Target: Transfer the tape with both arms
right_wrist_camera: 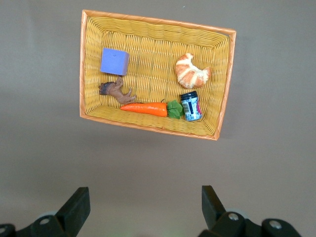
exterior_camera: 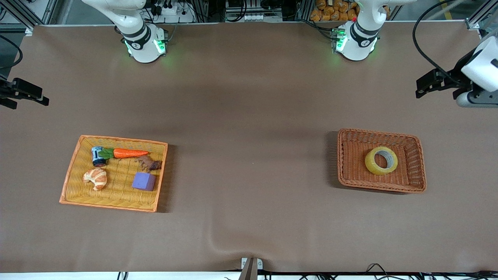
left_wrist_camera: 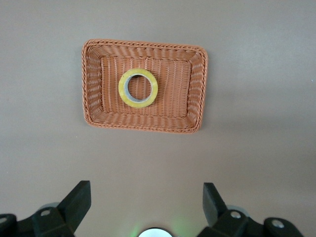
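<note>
Tape roll (exterior_camera: 381,160) lies flat in the brown wicker basket (exterior_camera: 418,165) toward the left arm's end of the tabletop, roughly centred on the basket floor, clear of all four walls. Yellow tray basket (exterior_camera: 74,171) toward the right arm's end holds a carrot (exterior_camera: 130,153), croissant (exterior_camera: 95,178), purple block (exterior_camera: 144,181), small can (exterior_camera: 98,156) and a brown figurine (exterior_camera: 149,163); no tape in it. Both arms pulled out to the tabletop's end edges, high up. Left gripper (left_wrist_camera: 147,200) looks down on the brown basket, fingers wide apart, holding nothing. Right gripper (right_wrist_camera: 143,201) looks down on the yellow one, fingers also wide apart, holding nothing. This fits either end of the job: tape waiting in its source basket, or tape delivered there, arms retracted. Can't tell which from this. If a pick is due, my read: come straight down over the roll, one finger inside the hole and one outside the rim, stay off the basket walls. For a handoff, grip one side only so the opposite rim stays free for the other gripper.
</note>
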You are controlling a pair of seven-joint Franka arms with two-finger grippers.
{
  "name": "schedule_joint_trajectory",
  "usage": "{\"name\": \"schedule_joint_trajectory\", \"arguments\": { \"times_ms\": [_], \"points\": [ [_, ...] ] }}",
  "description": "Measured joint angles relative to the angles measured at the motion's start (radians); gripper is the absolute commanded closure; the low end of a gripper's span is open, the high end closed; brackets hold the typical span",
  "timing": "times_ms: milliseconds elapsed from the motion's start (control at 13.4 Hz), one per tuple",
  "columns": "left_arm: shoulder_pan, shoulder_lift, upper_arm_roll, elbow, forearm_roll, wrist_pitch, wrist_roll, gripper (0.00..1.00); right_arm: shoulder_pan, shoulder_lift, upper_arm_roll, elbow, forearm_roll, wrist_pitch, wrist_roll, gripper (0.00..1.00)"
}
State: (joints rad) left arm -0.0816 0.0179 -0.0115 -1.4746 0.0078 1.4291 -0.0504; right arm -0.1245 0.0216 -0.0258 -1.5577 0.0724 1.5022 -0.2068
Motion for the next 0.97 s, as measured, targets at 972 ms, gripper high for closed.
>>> {"name": "schedule_joint_trajectory", "arguments": {
  "times_ms": [972],
  "points": [
    [-0.040, -0.105, 0.053, -0.082, -0.001, -0.012, -0.012, 0.00, 0.000, 0.002, 0.000, 0.000, 0.000, 0.000, 0.000, 0.00]
  ]
}}
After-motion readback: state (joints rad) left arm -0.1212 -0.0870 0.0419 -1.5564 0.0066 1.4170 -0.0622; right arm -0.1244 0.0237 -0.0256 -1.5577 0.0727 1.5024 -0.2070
